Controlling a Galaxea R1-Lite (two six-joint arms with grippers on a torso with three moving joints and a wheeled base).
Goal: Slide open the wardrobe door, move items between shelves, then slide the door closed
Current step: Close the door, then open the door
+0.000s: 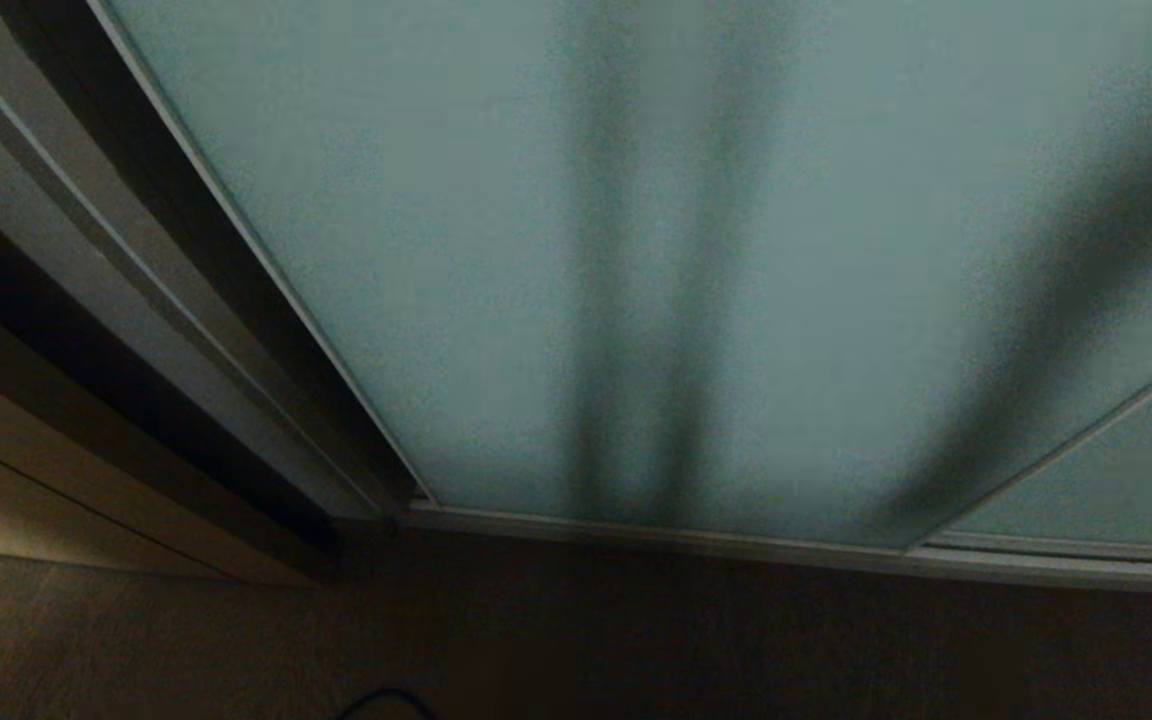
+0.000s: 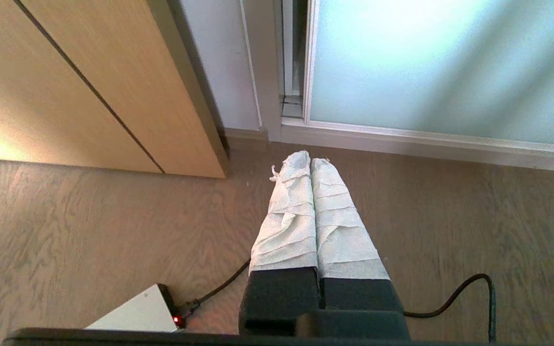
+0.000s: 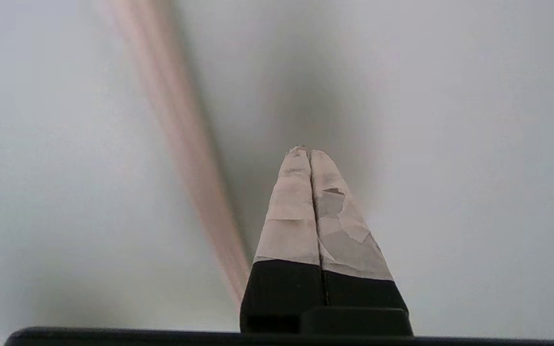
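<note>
The sliding wardrobe door [image 1: 496,260] fills most of the head view, a pale teal frosted panel in a thin silver frame, standing slightly open at the left jamb. Neither arm shows in the head view. My left gripper [image 2: 309,161] hangs low over the wooden floor, its tape-wrapped fingers [image 2: 289,211] pressed together and empty, with the sliding wardrobe door [image 2: 440,67] beyond it. My right gripper [image 3: 308,153] is shut and empty, pointing close at the door's pale frosted panel [image 3: 450,144], where a blurred pinkish strip [image 3: 185,144] runs past its tips. The items and the shelves are hidden.
A light wooden cabinet [image 2: 89,86] stands left of the wardrobe. The door's bottom rail [image 1: 736,545] meets the wooden floor [image 2: 65,230]. A black cable [image 2: 469,295] and a white box with a red light [image 2: 137,315] lie on the floor near my left gripper.
</note>
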